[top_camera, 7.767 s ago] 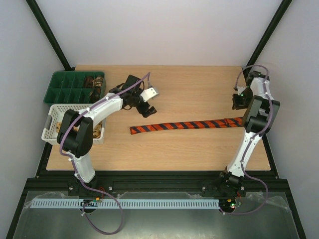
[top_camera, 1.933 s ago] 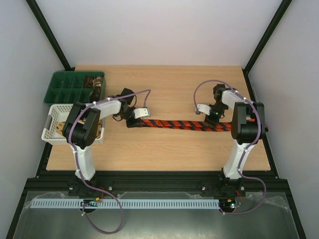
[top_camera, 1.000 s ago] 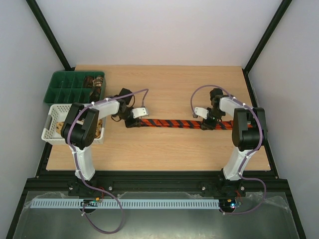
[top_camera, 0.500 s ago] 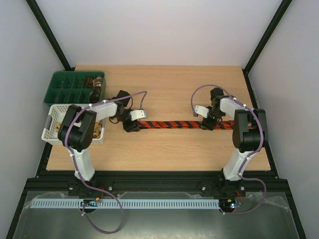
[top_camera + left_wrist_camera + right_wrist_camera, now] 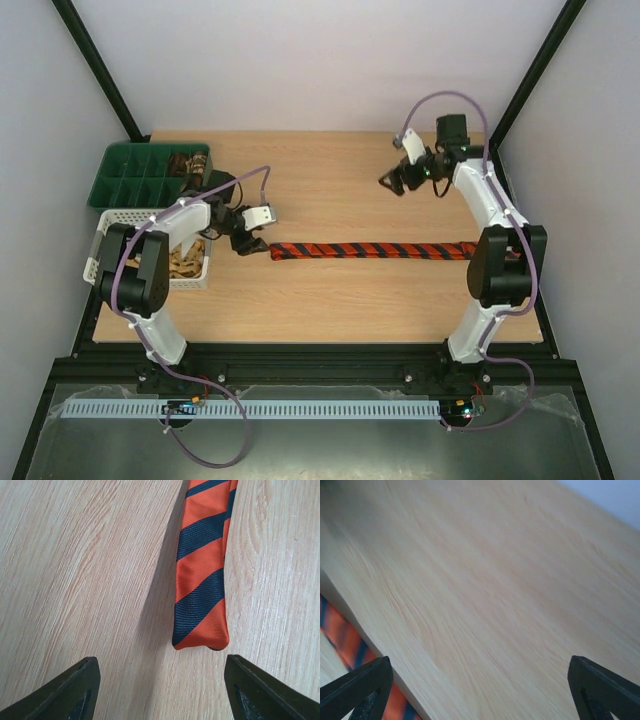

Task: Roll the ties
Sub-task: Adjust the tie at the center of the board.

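Note:
A red-and-black striped tie (image 5: 370,250) lies flat and straight across the middle of the table. Its narrow end (image 5: 201,610) sits just ahead of my left gripper (image 5: 160,695), which stands open with only bare wood between its fingers. In the top view the left gripper (image 5: 254,242) is low, just left of that end and apart from it. My right gripper (image 5: 392,182) is raised over the far right of the table, open and empty. In the right wrist view the gripper (image 5: 480,692) looks at bare wood, with a strip of the tie (image 5: 347,642) blurred at lower left.
A green compartment tray (image 5: 125,180) at the far left holds brown rolled ties (image 5: 189,162) in its right compartments. A white lattice basket (image 5: 103,257) in front of it holds tan fabric (image 5: 186,263). The left arm reaches over the basket.
Both grippers opened and let go of the tie. The right arm lifted away toward the far right. The left gripper backed off to the left of the tie's end.

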{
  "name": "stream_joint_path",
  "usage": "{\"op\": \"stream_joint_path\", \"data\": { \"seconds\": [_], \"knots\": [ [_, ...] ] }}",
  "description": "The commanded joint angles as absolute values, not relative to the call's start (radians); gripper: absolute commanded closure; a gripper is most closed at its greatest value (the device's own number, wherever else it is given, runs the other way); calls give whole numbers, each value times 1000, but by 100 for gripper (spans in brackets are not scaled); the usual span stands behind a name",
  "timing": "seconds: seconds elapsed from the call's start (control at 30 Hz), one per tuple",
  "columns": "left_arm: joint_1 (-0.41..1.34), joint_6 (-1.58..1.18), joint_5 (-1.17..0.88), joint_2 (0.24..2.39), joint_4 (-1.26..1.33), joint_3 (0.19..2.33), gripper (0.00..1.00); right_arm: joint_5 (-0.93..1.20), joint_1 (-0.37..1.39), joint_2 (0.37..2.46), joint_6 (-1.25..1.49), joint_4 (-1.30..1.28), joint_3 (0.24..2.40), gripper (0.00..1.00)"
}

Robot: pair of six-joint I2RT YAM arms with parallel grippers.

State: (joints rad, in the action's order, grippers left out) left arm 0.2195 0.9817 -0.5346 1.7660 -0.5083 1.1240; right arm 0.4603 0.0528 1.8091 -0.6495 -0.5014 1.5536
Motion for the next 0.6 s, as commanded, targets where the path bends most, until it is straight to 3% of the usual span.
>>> {"op": "stream_joint_path", "data": {
  "seconds": [0.0,0.07,0.3,0.57],
  "knots": [
    [216,1035,-601,1742,-536,1096,28,756,80,1929,-249,-557,1756,8],
    [216,1029,-591,1744,-533,1094,29,816,111,2004,-155,-602,1830,13],
    [233,1002,-545,1734,-524,1073,31,936,291,2110,192,-442,1723,26],
    [265,957,-515,1752,-473,1038,33,947,475,2233,174,-507,1699,53]
  ]
}}
